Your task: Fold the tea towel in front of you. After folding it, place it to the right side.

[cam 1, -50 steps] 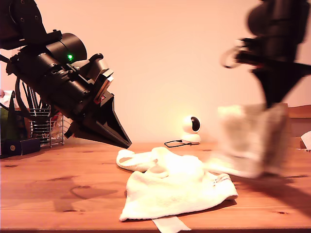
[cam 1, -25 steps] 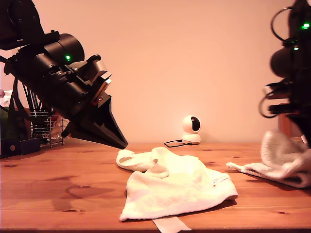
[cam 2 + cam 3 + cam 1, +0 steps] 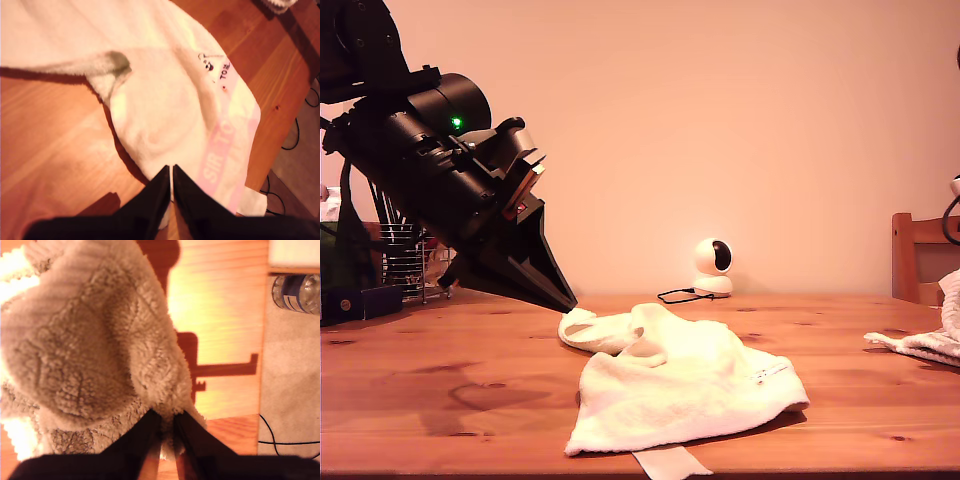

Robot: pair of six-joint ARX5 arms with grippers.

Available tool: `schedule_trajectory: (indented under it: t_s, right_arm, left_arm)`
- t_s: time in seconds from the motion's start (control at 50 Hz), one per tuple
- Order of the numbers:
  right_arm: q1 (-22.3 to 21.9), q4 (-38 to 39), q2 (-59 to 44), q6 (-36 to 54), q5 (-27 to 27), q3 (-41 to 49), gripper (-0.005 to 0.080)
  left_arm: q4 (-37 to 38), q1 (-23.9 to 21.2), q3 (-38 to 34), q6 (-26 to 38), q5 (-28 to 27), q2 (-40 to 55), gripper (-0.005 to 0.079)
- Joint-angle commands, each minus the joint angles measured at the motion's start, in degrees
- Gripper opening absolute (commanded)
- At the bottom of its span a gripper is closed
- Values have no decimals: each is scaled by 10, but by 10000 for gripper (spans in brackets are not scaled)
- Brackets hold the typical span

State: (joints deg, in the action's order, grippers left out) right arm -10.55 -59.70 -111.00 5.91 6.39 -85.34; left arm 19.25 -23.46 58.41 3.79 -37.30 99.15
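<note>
- Outwardly, in the exterior view, my first gripper (image 3: 563,297) hangs at the far corner of the rumpled tea towel (image 3: 680,385), which lies mid-table (image 3: 440,400), spreading from that tip toward the exterior view's right. A second towel (image 3: 925,340) sits at the exterior view's right edge; the arm there is out of frame.
- Along the first wrist view, my first gripper (image 3: 172,176) has its jaws pressed together at the hem of the tea towel (image 3: 165,100); whether cloth is pinched between them I cannot tell. The towel spreads up and to the left from the tips, with its pink stripe (image 3: 225,150) slanting along its right side.
- Through the second wrist view, my second gripper (image 3: 167,420) is clamped on the fluffy second towel (image 3: 90,350), bunched above the table edge, so my first gripper is judged nearer for folding.
</note>
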Motion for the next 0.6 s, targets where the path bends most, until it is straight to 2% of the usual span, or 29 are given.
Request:
schedule_trajectory:
  t_s: [0.0, 0.06, 0.16, 0.58]
  right_arm:
    - [2, 3, 8, 1, -2, 4, 206]
    - [3, 8, 8, 0, -2, 4, 253]
    - [4, 12, 8, -3, -2, 4, 285]
    - [31, -30, 52, -16, -4, -37, 285]
  left_arm:
    - [-2, 1, -5, 1, 1, 10, -23]
    - [-2, 1, -5, 1, 1, 10, -23]
    - [-3, 1, -5, 1, 1, 10, -23]
    - [-9, 1, -5, 2, 1, 10, -23]
